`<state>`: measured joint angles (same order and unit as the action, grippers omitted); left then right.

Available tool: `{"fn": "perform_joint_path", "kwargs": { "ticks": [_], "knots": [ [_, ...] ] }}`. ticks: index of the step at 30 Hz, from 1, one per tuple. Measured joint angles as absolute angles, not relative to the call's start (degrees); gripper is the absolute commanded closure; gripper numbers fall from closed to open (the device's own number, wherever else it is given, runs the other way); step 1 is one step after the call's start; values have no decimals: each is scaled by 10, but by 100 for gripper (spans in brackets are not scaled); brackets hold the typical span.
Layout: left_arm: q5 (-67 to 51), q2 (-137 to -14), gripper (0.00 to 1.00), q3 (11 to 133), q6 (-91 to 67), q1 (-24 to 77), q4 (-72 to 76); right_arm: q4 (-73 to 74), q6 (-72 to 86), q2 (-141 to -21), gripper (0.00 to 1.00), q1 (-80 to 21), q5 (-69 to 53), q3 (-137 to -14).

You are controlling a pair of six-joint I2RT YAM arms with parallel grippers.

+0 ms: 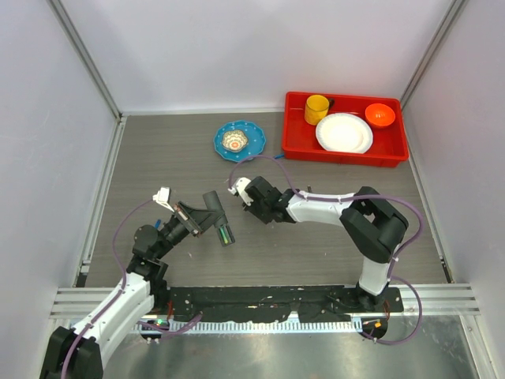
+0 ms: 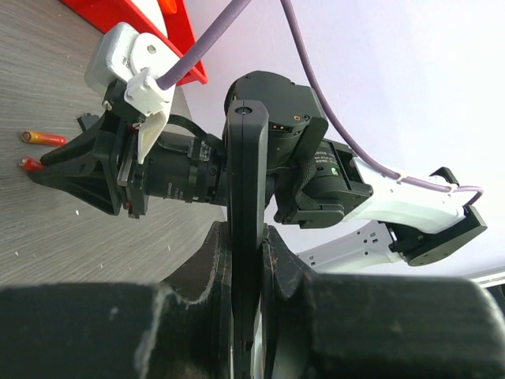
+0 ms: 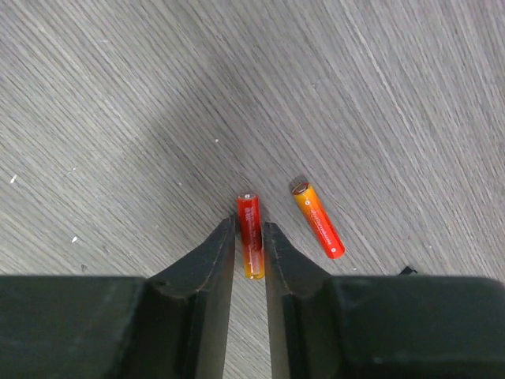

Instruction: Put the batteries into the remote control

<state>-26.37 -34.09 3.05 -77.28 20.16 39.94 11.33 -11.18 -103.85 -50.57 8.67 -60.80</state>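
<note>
Two orange-red batteries lie on the grey table. My right gripper is opening around one battery, its fingertips on both sides while it rests on the table. The second battery lies loose just to its right. The left wrist view shows the right gripper low at the table with both batteries by its tips. My left gripper is shut on the remote control, a slim black bar held on edge. In the top view, the left gripper holds the remote control above the table, left of the right gripper.
A red tray at the back right holds a yellow cup, a white plate and an orange bowl. A blue plate sits behind the grippers. White walls enclose the table on three sides.
</note>
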Motion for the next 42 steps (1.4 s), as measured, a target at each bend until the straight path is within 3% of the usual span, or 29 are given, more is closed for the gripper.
{"fn": "perform_joint_path", "kwargs": {
  "ticks": [3,13,16,18,23,25,27,31,42],
  "knots": [
    [-264,-341,100,30,-773,202,399,113,-114,-1040,61,-504,87,-611],
    [-264,-341,100,30,-773,202,400,127,-90,-1031,50,-501,100,-611],
    [-263,-339,100,30,-773,202,399,130,-63,-1007,41,-501,105,-598],
    [-263,-335,100,30,-773,202,397,128,-38,-976,11,-502,109,-583],
    [-260,-326,100,30,-773,202,392,87,68,-889,11,-503,145,-534],
    [-257,-323,100,29,-773,202,388,50,142,-858,24,-502,162,-503],
    [-254,-319,100,29,-773,202,387,15,227,-835,31,-500,180,-469],
    [-248,-314,100,29,-775,202,384,-3,402,-818,30,-505,228,-421],
    [-240,-284,100,29,-776,202,352,159,664,-941,32,-561,345,-566]
  ]
}}
